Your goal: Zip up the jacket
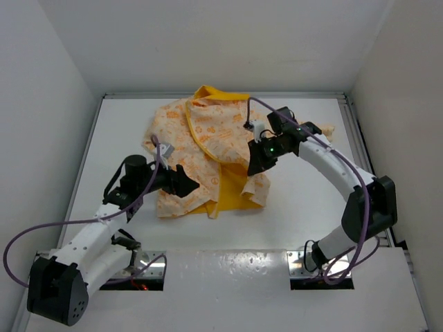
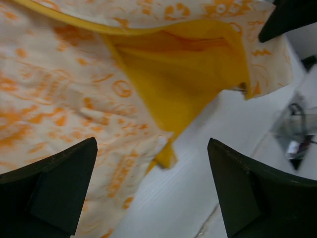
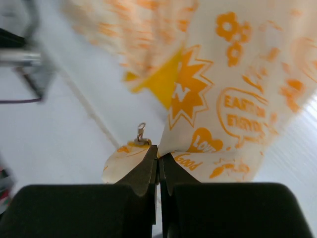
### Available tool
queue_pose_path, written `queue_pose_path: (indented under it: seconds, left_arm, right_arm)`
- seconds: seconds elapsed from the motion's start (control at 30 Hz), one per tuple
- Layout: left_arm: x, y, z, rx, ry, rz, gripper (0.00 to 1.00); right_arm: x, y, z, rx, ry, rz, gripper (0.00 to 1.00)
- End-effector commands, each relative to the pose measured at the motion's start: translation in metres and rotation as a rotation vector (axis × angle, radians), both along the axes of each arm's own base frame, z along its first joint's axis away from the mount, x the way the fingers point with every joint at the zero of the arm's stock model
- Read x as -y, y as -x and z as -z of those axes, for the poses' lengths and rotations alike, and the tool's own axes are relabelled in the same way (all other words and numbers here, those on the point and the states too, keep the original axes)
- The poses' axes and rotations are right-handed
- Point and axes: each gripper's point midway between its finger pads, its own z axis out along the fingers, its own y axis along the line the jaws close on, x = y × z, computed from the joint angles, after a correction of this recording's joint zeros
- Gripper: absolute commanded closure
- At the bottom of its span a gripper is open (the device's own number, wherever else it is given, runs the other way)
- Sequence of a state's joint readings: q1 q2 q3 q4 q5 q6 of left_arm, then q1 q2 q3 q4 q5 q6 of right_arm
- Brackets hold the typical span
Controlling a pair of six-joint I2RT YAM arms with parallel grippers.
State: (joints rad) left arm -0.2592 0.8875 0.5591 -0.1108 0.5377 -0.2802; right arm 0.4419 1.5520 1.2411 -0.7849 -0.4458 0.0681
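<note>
The jacket (image 1: 201, 149), cream with orange print and yellow lining, lies spread in the middle of the table, its front open and the yellow lining showing at the bottom. My right gripper (image 1: 255, 166) is shut on the jacket's right front edge (image 3: 198, 144) and holds it lifted. The small metal zipper pull (image 3: 141, 134) sticks up just left of the fingertips. My left gripper (image 1: 188, 185) is open and empty, hovering over the jacket's lower left hem (image 2: 124, 173), with jacket and some table showing between its fingers (image 2: 64, 183).
The white table (image 1: 311, 207) has raised edges and white walls on three sides. One sleeve end (image 1: 327, 129) pokes out behind the right arm. The arm bases and purple cables (image 1: 41, 232) sit at the near edge.
</note>
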Motion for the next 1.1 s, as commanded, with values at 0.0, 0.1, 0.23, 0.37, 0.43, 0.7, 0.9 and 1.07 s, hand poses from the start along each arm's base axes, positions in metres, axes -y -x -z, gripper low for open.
queue_pose_path:
  seconds: [0.0,0.1,0.23,0.37,0.43,0.7,0.9,1.07]
  left_arm:
    - [0.044,0.028,-0.036,0.025,0.318,0.191,0.0]
    - [0.059,0.036,-0.032,-0.033,0.423,0.202,0.0]
    - [0.069,0.04,-0.035,-0.094,0.53,0.221,0.0]
    - [0.093,0.054,-0.046,-0.151,0.608,0.31,0.0]
    - [0.1,0.056,-0.045,-0.171,0.622,0.318,0.0]
    - [0.121,0.068,-0.047,-0.206,0.629,0.386,0.05]
    - [0.132,0.071,-0.046,-0.2,0.601,0.431,0.13]
    - [0.134,0.07,-0.065,-0.152,0.648,0.453,0.17]
  right_arm:
    - [-0.045,0.037,-0.051,-0.217,-0.395,-0.179,1.0]
    - [-0.057,0.043,-0.069,-0.337,-0.582,-0.213,1.0]
    - [-0.059,0.06,-0.075,-0.366,-0.709,-0.287,1.0]
    - [-0.062,0.067,-0.074,-0.273,-0.751,-0.359,1.0]
    - [-0.059,0.076,-0.07,-0.339,-0.763,-0.322,1.0]
    - [-0.069,0.058,-0.083,-0.204,-0.862,-0.352,1.0]
    - [-0.073,0.045,-0.1,-0.235,-0.939,-0.328,1.0]
    - [-0.072,0.05,-0.096,-0.243,-0.935,-0.33,1.0]
